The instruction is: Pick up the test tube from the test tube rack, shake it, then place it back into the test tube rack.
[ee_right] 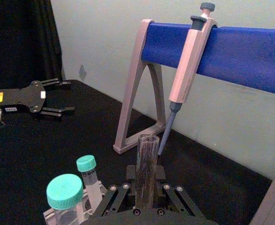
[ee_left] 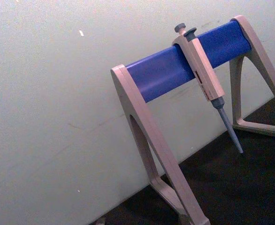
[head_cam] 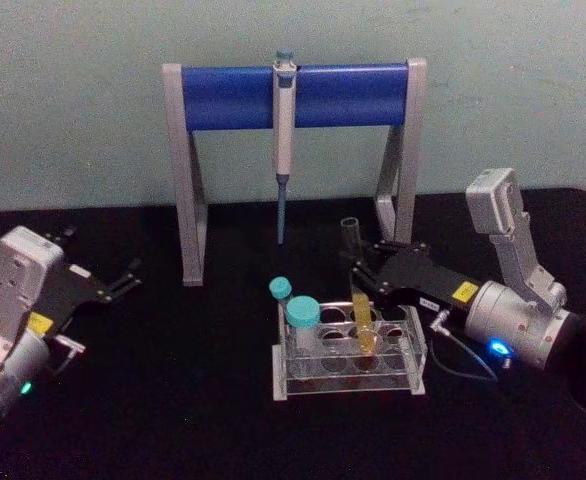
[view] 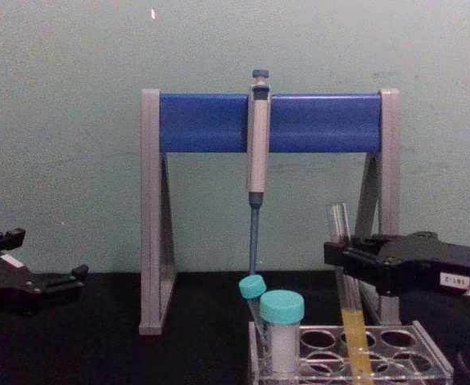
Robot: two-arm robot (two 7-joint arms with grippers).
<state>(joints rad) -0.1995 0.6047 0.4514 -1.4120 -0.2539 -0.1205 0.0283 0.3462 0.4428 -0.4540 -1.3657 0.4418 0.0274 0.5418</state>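
The test tube (head_cam: 361, 325) is a long clear glass tube with yellow liquid in its lower part. It leans slightly, with its lower end down in a hole of the clear test tube rack (head_cam: 414, 377). My right gripper (head_cam: 358, 282) reaches in from the right and is shut on the tube above the rack. In the right wrist view the test tube (ee_right: 147, 154) stands between the fingers (ee_right: 160, 174). The chest view shows the test tube (view: 350, 313) held by the right gripper (view: 343, 257) over the rack (view: 429, 353). My left gripper (head_cam: 123, 280) rests open at the far left, away from the rack.
Two teal-capped tubes (head_cam: 301, 312) stand in the rack's left end. Behind the rack, a grey-and-blue pipette (head_cam: 284, 150) hangs from a tall stand (head_cam: 233, 95) with a blue bar. The table is black, with free room in front and between the arms.
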